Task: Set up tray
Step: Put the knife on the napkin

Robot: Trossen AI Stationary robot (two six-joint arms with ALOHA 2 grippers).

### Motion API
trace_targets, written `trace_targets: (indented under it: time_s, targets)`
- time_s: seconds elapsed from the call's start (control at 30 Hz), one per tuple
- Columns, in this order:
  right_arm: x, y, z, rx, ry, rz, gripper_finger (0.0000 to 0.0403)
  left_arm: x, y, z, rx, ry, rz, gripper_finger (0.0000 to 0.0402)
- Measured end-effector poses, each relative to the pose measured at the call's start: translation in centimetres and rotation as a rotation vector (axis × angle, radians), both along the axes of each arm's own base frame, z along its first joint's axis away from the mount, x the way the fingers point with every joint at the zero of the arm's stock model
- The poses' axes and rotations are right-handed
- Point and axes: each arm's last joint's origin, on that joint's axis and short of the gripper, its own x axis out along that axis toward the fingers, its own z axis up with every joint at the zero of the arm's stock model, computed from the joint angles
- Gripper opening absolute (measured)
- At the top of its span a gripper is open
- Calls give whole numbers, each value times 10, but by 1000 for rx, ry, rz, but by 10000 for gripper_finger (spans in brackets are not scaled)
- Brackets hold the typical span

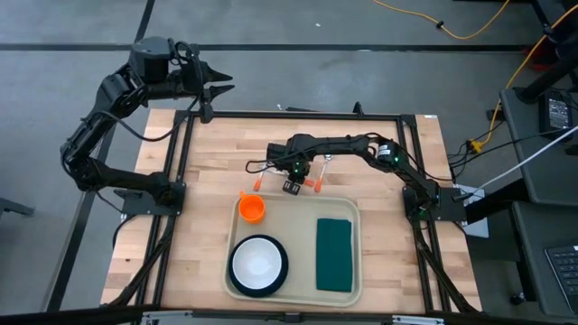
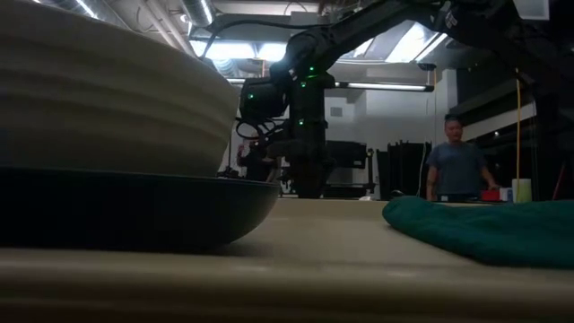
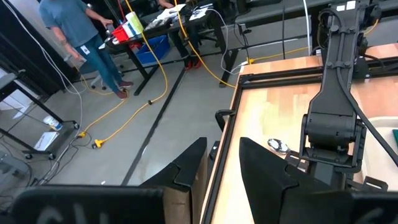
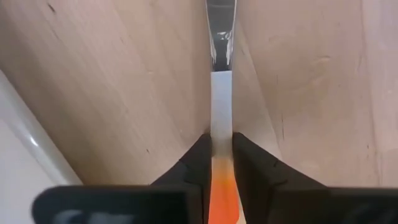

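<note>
Currently wooden table [image 1: 208, 162], tray [image 1: 293, 209] near edge, person [image 2: 453, 161] in room behind. Right gripper [image 4: 216, 149] clamped on orange-handled utensil [image 4: 221, 93]; left gripper [image 3: 221, 165] half open, empty, far left.

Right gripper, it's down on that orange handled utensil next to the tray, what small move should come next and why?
Probably finish closing, then lift straight up. The right gripper has its fingers on either side of the orange and white handle of the utensil, which lies flat on the wooden table just outside the tray.
</note>
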Motion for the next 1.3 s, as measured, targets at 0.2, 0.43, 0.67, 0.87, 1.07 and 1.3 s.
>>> trace_targets:
  time_s: [0.2,0.43,0.67,0.87,1.07,1.3]
  targets:
    - [-2,1,0,7,23,0,59,1,1,0,2,4,-2,88]
    - [-4,2,0,14,43,10,57,1,1,0,3,5,-2,88]
    - [-6,2,1,20,58,30,56,1,1,0,3,5,-2,88]
    - [-3,2,7,6,63,57,55,2,1,-1,2,7,-2,88]
    - [-7,0,11,-31,122,64,55,2,1,-1,2,7,-2,88]
    - [-9,-1,12,-55,150,71,52,2,2,-1,2,8,-2,88]
